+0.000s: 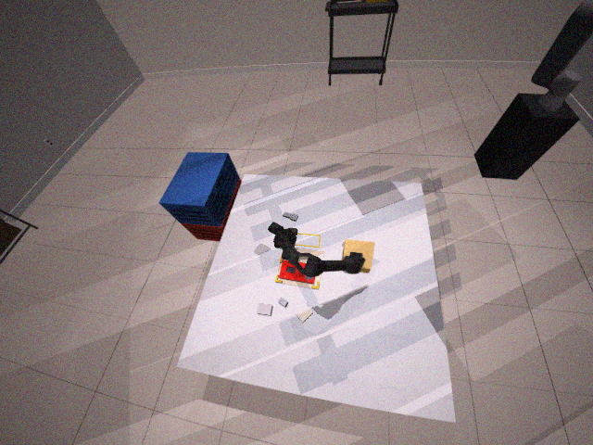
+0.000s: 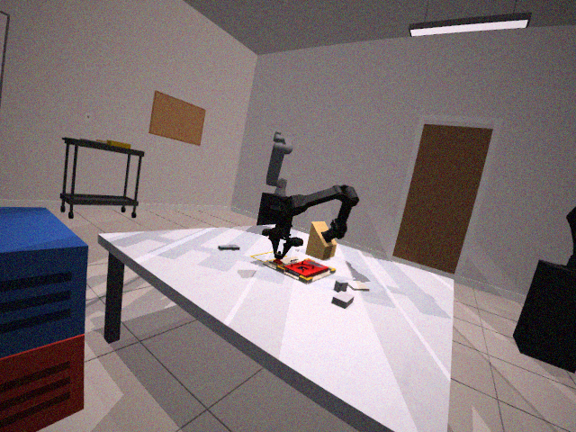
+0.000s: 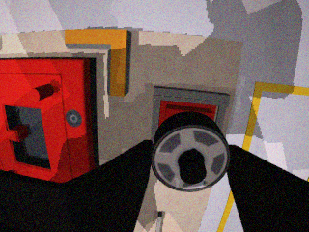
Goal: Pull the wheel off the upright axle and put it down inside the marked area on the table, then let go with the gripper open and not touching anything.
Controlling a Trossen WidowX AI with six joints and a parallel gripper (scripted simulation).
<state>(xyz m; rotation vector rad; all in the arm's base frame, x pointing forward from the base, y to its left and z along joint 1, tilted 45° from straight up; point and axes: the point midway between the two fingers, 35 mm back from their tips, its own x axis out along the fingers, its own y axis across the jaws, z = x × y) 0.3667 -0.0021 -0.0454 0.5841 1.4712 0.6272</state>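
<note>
Gripper (image 3: 191,162) of the black six-joint arm (image 2: 320,193) is clamping the grey spoked wheel with a dark hub (image 3: 191,157); in the wrist view its two black fingers are pressing against the wheel's rim from the left and from the right. The wheel is sitting directly over a small red square patch in a grey frame (image 3: 187,106) on the tan board (image 3: 193,65); the axle itself is hidden beneath the wheel, so whether the wheel is seated on it or lifted cannot be told.

The yellow-outlined rectangular marked area (image 3: 258,155) is lying just beside the wheel, on its right in the wrist view, on the white table top (image 2: 325,335). The wheel is staying outside that outline.

A red block with recessed grey openings (image 3: 45,123) is occupying the left part of the board, near an orange corner bracket (image 3: 106,45).

In the exterior view, the gripper (image 2: 279,255) is pointing straight down at the near-left corner of the board, while the arm is reaching from its base beside a tan wedge-shaped block (image 2: 320,240). Small grey blocks (image 2: 343,300) are lying apart on the table.
</note>
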